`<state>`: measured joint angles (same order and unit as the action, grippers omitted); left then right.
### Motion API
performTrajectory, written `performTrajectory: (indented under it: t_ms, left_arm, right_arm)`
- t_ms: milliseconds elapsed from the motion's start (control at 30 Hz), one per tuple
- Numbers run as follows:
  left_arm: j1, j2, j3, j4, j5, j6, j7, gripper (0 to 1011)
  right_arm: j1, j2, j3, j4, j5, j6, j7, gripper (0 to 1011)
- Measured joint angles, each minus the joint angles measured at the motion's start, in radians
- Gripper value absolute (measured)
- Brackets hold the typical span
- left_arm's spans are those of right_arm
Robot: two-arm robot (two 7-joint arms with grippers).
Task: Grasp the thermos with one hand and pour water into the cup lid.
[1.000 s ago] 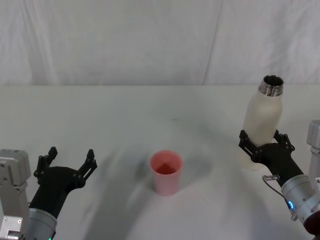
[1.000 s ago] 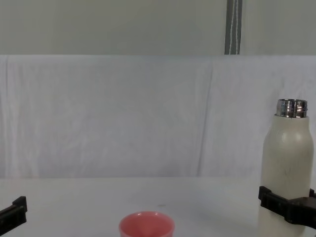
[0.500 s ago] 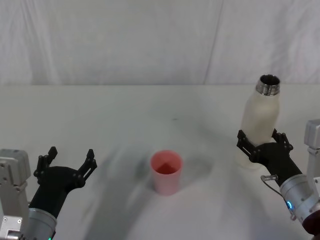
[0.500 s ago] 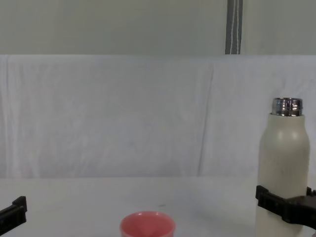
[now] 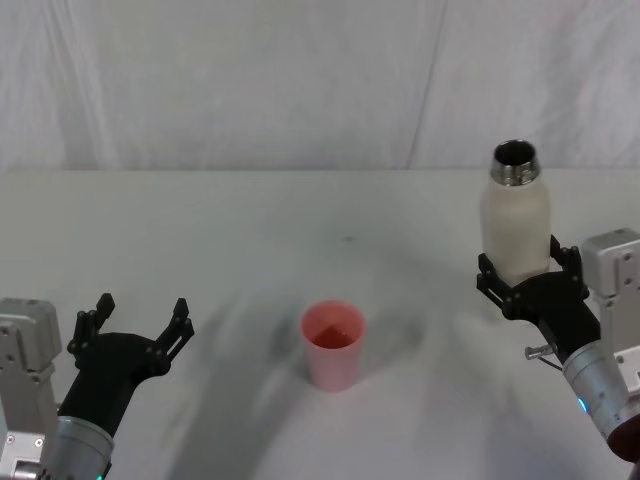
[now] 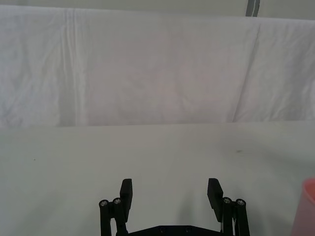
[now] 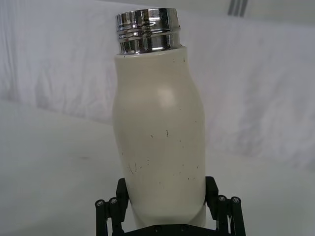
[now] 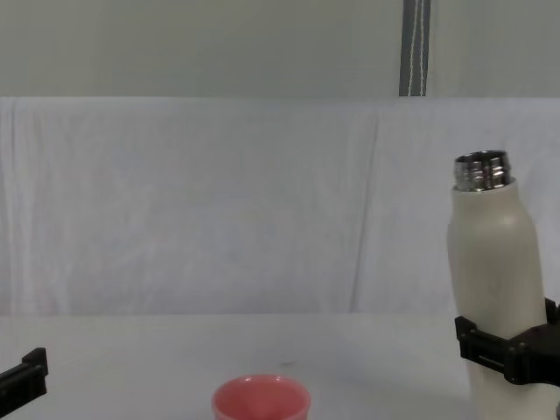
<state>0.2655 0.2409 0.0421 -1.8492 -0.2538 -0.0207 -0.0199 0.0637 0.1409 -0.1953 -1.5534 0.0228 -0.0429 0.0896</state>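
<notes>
The thermos is a tall cream-white bottle with an open steel neck, at the right of the table. My right gripper is shut on its lower body. In the chest view the thermos leans slightly with its neck toward the left, gripped low by the right gripper. The right wrist view shows the thermos between the black fingers. The pink cup lid stands upright at the table's middle, also seen in the chest view. My left gripper rests open at the near left, apart from both.
The white table runs back to a white cloth backdrop. In the left wrist view the left gripper faces bare tabletop, and the cup lid's edge shows at the side.
The right gripper has carried the thermos a little left toward the cup lid and raised it. Its neck now leans left instead of right. The left arm and cup lid have not moved.
</notes>
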Motion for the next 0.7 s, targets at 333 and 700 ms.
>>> performTrajectory:
  t_ms: [333,700]
  left_arm:
    - [0.000,0.000,0.000,0.000,0.000,0.000,0.000,1001]
    - [0.000,0.000,0.000,0.000,0.000,0.000,0.000,1001]
  right_arm:
    - [-0.010,0.059,-0.060,-0.047,-0.263,0.006,-0.056,961]
    - [-0.017,0.088,-0.115,-0.046,-0.495,-0.013,-0.119,961]
